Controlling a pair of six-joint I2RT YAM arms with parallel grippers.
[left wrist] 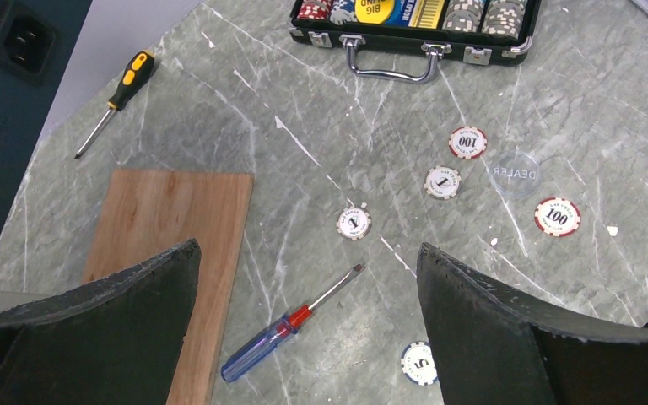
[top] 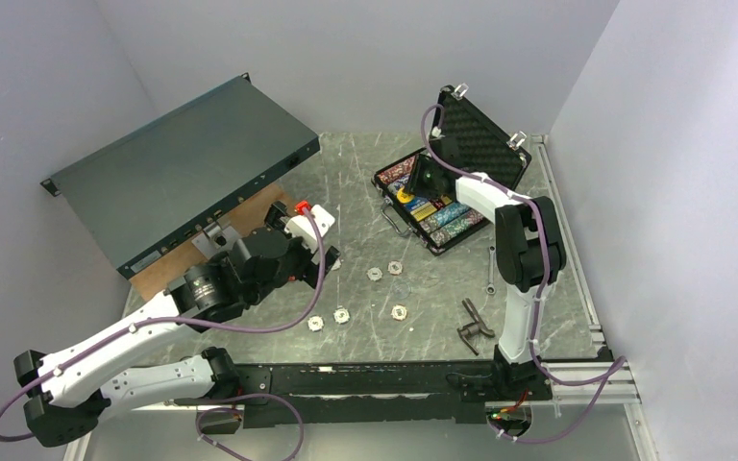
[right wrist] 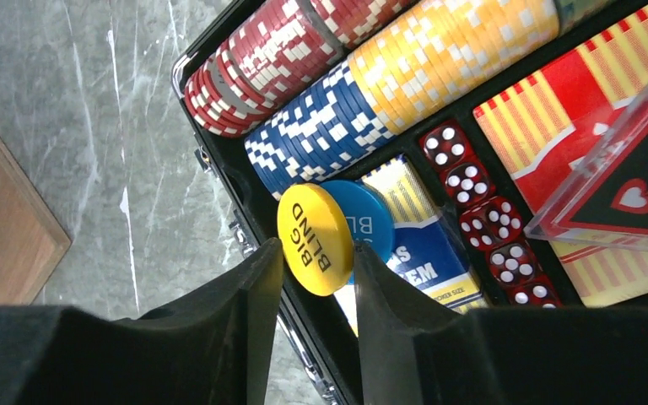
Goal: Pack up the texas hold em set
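The black briefcase (top: 439,242) lies open at the back right, its foam-lined lid (top: 480,134) upright. In the right wrist view it holds rows of red, blue and yellow chips (right wrist: 337,101), red dice (right wrist: 481,211), a blue-yellow card deck (right wrist: 422,253) and a blue disc (right wrist: 369,221). My right gripper (right wrist: 319,253) is inside the case, its fingers opening around the yellow BIG BLIND disc (right wrist: 314,236). My left gripper (left wrist: 308,247) is wide open and empty above the table. Loose chips (left wrist: 353,223) (left wrist: 443,182) (left wrist: 468,143) (left wrist: 557,217) (left wrist: 419,363) and a clear dealer disc (left wrist: 515,173) lie on the table.
A blue-red screwdriver (left wrist: 291,325) lies between my left fingers, beside a wooden board (left wrist: 173,245). A yellow-black screwdriver (left wrist: 110,101) lies farther left. A grey rack unit (top: 183,168) leans at the back left. A silver wrench (top: 491,269) and a black tool (top: 474,322) lie at the right.
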